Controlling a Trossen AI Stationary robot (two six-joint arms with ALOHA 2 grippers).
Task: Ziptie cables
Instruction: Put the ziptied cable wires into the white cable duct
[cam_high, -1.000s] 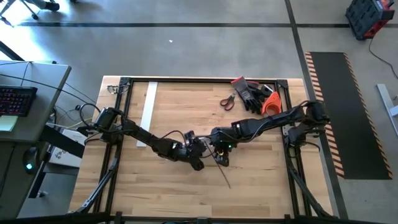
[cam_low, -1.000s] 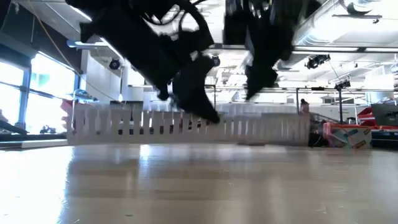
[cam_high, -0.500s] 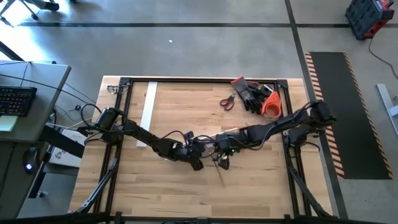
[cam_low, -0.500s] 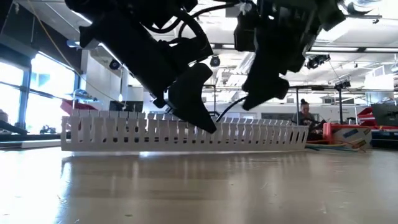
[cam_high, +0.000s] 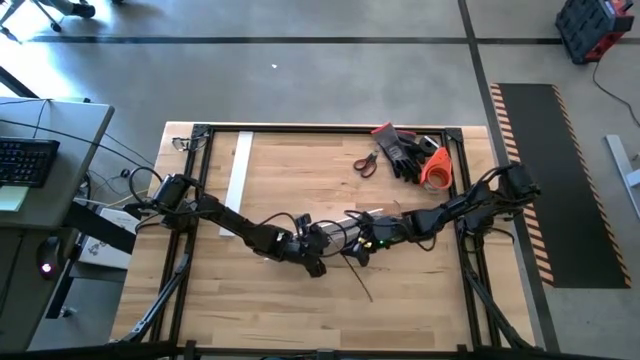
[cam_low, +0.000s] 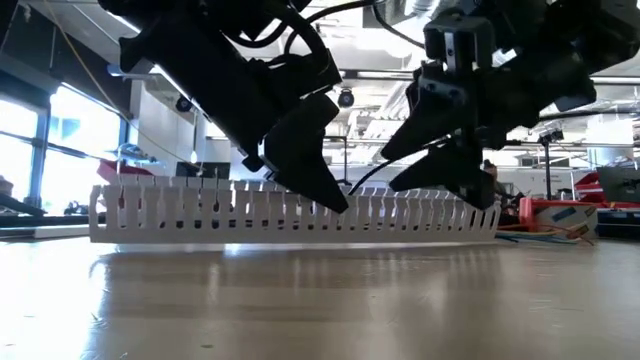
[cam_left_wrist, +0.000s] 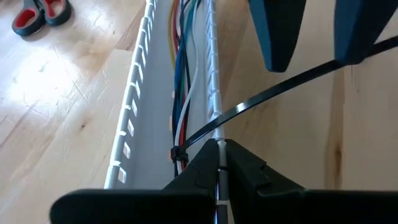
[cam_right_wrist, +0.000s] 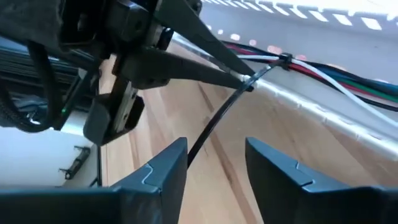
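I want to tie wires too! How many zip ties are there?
1. The zip tie loops around the cables in the duct, beside the left gripper's shut fingers; its tail passes between the right gripper's fingers. Others may be hidden.

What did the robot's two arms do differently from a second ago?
The right gripper came down a little at the black zip tie, fingers open around its tail. The left gripper stayed shut at the white duct, beside the cables. Scissors and gloves stayed put.

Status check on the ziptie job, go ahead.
Left gripper shut on duct wall. Right gripper open around ziptie tail, not gripping. Cables in duct, ziptie looped. Nothing in the way.
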